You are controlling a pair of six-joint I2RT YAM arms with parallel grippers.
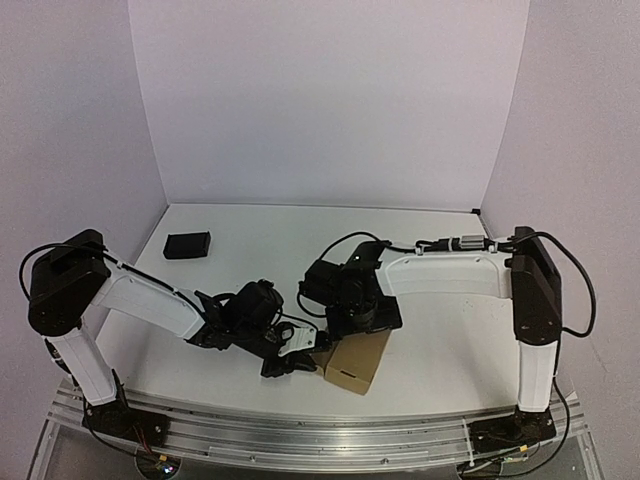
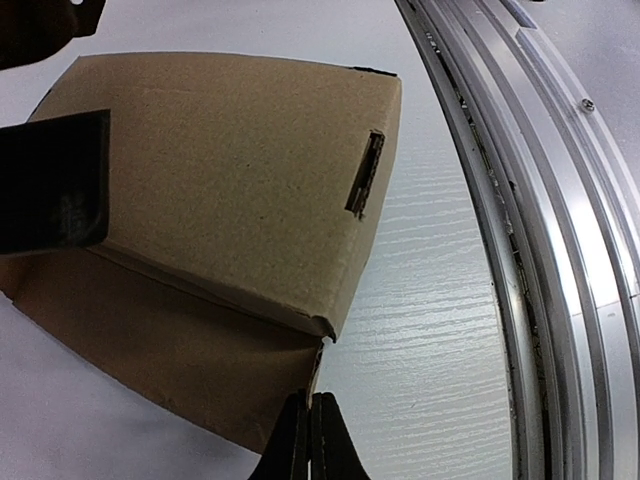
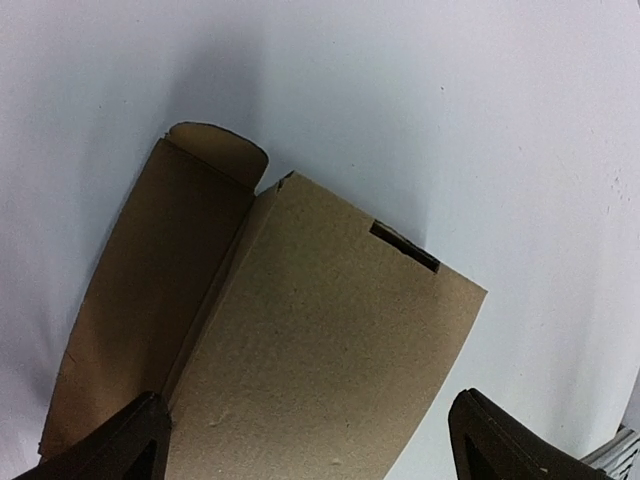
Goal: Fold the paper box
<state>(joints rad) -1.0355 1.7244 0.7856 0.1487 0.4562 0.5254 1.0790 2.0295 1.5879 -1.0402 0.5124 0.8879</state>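
You are looking at one black block (image 1: 187, 245) lying toward the far left corner of the desk (image 1: 440, 235). Your left gripper (image 2: 310, 432) jaws are clenching a thin flap edge of the one paper box (image 1: 358, 362). The box is sitting mid-desk by the near edge: plain brown, half folded, slotted, one side flap open. Your right gripper (image 3: 312, 440) jaws are hanging released, wide apart, over it.

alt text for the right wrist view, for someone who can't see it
A partly folded brown paper box lies on a white table, one flap open on its left and a narrow slot near its far edge. The right hand is open, its two black fingertips at the bottom corners, either side of the box.
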